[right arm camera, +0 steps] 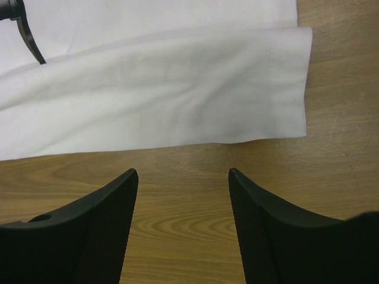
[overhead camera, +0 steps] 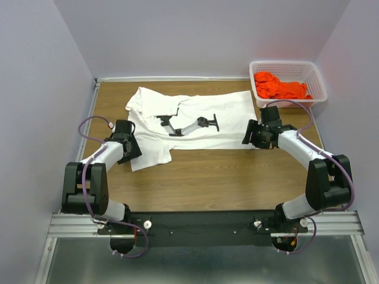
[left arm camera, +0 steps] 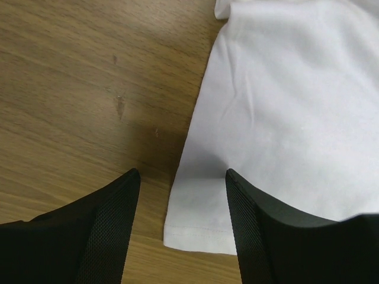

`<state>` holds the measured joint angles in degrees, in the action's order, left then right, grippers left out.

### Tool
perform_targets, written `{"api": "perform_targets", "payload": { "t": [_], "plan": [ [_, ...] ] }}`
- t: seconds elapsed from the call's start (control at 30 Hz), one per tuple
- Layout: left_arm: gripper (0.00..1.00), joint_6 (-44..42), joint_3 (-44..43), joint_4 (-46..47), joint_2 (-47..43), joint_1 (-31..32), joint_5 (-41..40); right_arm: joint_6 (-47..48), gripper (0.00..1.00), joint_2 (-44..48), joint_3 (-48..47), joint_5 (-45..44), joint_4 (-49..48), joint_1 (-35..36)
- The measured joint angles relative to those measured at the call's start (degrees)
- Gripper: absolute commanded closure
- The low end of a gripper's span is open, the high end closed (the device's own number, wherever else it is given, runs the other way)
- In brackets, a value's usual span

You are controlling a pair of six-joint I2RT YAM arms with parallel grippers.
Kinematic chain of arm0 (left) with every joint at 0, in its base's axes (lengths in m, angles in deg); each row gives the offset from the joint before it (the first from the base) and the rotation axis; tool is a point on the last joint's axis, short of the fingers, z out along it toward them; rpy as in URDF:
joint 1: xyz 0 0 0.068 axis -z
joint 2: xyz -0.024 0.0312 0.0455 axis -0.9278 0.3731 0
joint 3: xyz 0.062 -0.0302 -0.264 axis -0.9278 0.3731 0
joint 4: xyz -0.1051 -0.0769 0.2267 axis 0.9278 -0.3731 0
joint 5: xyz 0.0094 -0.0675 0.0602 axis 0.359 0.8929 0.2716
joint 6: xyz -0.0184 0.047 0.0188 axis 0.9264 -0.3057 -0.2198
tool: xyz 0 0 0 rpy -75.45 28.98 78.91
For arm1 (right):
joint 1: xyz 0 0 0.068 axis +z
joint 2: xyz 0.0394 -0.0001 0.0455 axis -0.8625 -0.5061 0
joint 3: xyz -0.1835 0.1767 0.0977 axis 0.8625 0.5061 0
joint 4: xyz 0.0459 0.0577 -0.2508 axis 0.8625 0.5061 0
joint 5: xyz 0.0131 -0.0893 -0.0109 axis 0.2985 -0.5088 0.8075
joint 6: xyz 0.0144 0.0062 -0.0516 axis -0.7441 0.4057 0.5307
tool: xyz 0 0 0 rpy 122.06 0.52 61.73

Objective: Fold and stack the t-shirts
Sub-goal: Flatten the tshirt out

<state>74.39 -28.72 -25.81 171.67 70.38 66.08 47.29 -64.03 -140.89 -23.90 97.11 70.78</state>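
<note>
Top external view shows two shirts: one white shirt (overhead camera: 228, 112) flat on the worktop (overhead camera: 207, 177), one orange shirt (overhead camera: 278, 89) in one basket (overhead camera: 283, 70). Left jaws and right jaws are both open, holding nothing.

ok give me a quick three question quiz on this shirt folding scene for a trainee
1. True or false: the orange shirt lies in the basket.
2. The white shirt is (a) spread on the table (b) in the basket (c) lifted in the air.
3. Fill in: the left hand and right hand are both ____, holding nothing.
Key: 1 true; 2 a; 3 open.
</note>
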Motion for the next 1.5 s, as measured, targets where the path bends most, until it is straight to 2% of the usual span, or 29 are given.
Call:
{"api": "perform_targets", "payload": {
  "t": [0.2, 0.43, 0.57, 0.63, 0.7, 0.77, 1.07, 1.33, 1.5],
  "plan": [
    [0.45, -0.35, 0.04, 1.68, 0.66, 0.0, 1.29, 0.0, 0.3, 0.09, 0.42, 0.0, 0.0, 0.0],
    [0.66, 0.13, 0.92, 4.92, 0.85, -0.02, 1.38, -0.02, 0.31, 0.59, 1.31, -0.02, -0.02, 0.0],
    [0.73, 0.42, 1.33, 6.27, 0.85, -0.02, 1.4, -0.04, 0.31, 0.7, 1.53, -1.09, -0.02, 0.0],
    [0.85, 0.55, 1.46, 6.75, 0.87, -0.02, 1.46, -0.04, 0.31, 0.7, 1.57, -1.68, 0.0, 0.0],
    [0.86, 0.5, 1.64, 7.21, 0.87, -0.02, 1.7, -0.07, 0.31, 0.7, 1.57, -2.23, 0.0, 0.0],
    [1.0, 0.74, 1.68, 7.61, 0.94, -0.02, 2.05, -0.11, 0.31, 0.7, 1.55, -2.73, -0.02, 0.0],
    [1.0, 0.79, 1.62, 5.9, 0.04, -0.02, 3.06, -0.83, 0.29, 0.68, 1.57, -7.32, -0.02, -0.57],
    [1.0, 1.09, 0.55, 1.27, -6.69, -0.02, 2.97, -2.64, 0.28, -2.12, 1.57, -10.75, -0.04, -6.86],
    [1.0, 1.09, 0.31, 1.18, -8.81, -0.02, 2.97, -2.75, 0.37, -5.9, 1.09, -11.72, 0.02, -6.97]
  ]
}}
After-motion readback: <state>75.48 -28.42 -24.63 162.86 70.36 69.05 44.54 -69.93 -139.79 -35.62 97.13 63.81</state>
